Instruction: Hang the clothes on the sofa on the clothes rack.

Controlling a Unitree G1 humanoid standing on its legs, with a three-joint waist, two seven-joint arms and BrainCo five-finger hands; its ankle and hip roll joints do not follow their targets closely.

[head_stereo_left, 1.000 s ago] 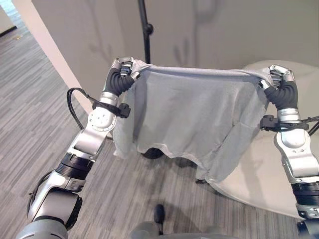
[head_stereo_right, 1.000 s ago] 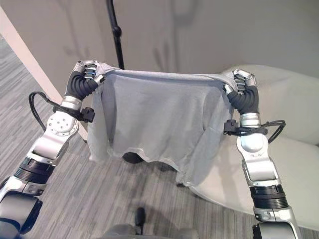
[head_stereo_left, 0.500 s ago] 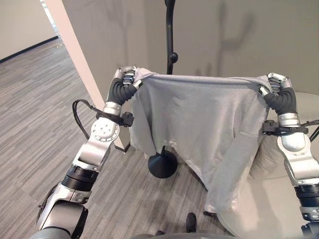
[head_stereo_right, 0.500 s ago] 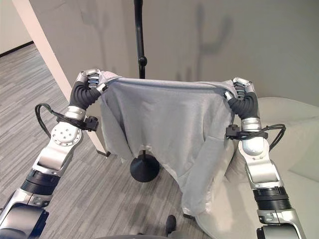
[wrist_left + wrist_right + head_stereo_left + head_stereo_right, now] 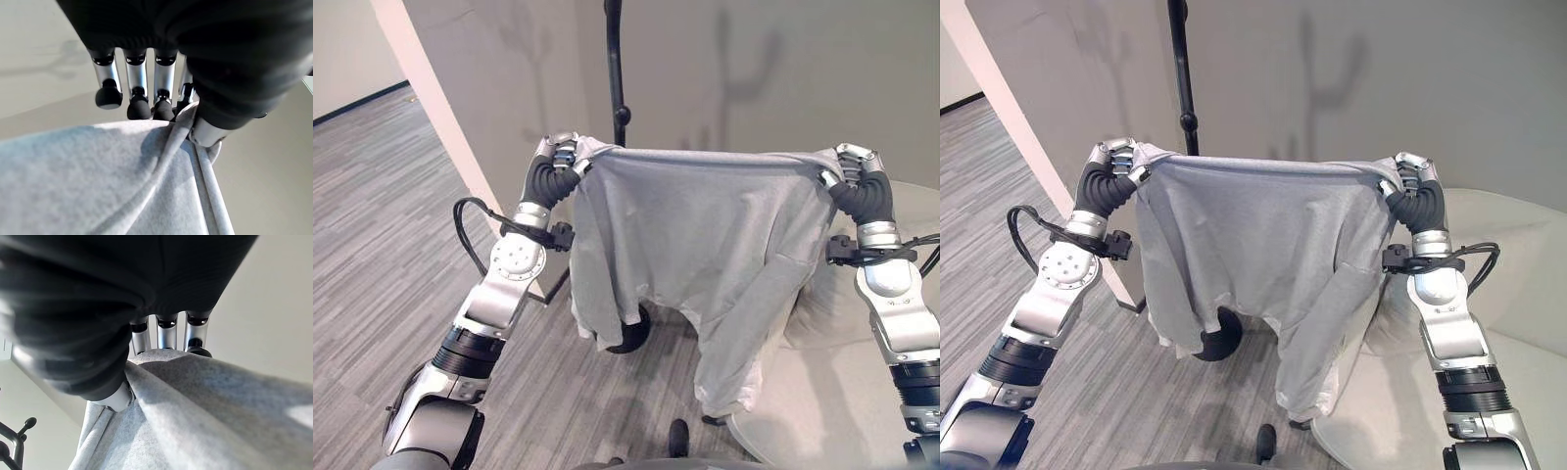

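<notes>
A light grey long-sleeved garment (image 5: 705, 235) hangs stretched between my two raised hands, its hem and one sleeve dangling toward the floor. My left hand (image 5: 560, 157) is shut on one top corner of the garment (image 5: 98, 181), thumb pinching the fabric against the fingers (image 5: 139, 105). At the other top corner my right hand (image 5: 854, 163) pinches the cloth (image 5: 205, 401) the same way. The black clothes rack pole (image 5: 616, 69) rises straight behind the garment, and its round base (image 5: 1217, 338) peeks out under the hem. The pale sofa (image 5: 862, 392) lies at the lower right.
A beige wall edge (image 5: 440, 127) runs diagonally on the left, with grey striped carpet (image 5: 372, 225) beyond it. A plain grey wall (image 5: 1430, 69) stands behind the rack. A knob on the rack pole (image 5: 1189, 122) sits just above the garment's top edge.
The view has shifted, so the rack pole now stands further left. The garment stays stretched between both hands, and its hanging sleeve has swung a little to the left.
</notes>
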